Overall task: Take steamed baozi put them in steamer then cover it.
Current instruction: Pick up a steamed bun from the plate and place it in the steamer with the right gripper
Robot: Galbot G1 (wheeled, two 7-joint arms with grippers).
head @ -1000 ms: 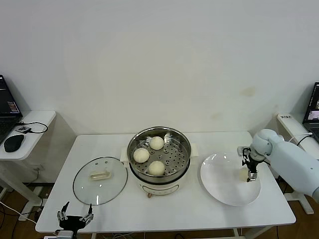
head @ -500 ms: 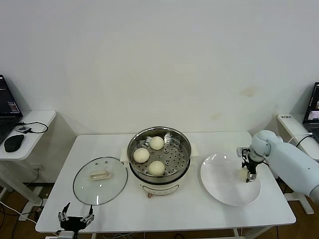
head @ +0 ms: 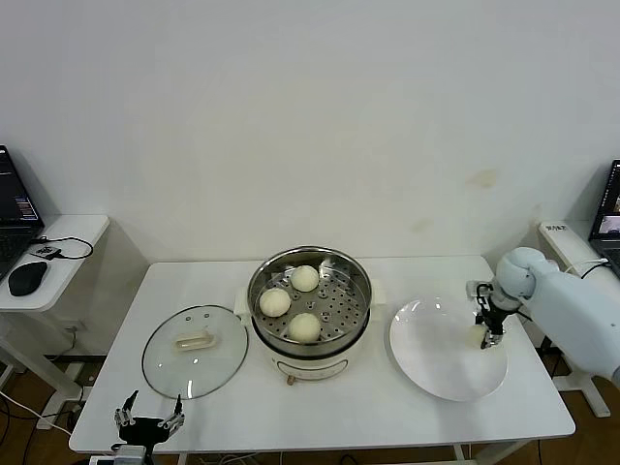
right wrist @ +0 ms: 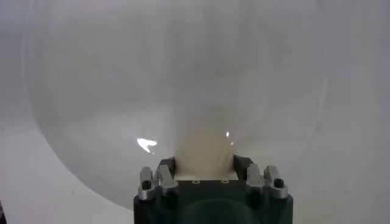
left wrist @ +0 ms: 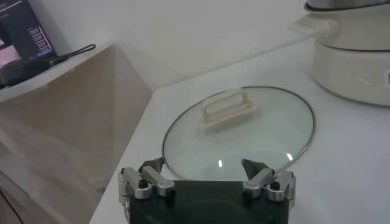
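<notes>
I've got the right gripper [head: 483,333] clamped on the last smooth round baozi [right wrist: 205,154] over the glossy white plate [head: 436,368]. Three sit in the perforated steel steamer [head: 309,296] (mid-table). Glass cover [head: 195,351] lies flat at its left; left gripper [head: 148,423] wide, near edge.

Plain off-white wall [head: 310,116] behind, faint stain toward its right. White rectangular table [head: 242,407] in the middle of the room. Small white side desk [head: 58,242] at left carries a black mouse [head: 26,278], a cable and a laptop [head: 15,208] edge. Another laptop [head: 610,208] and white stand at far right. Brown floor [head: 19,397] below. Even, soft lighting.
</notes>
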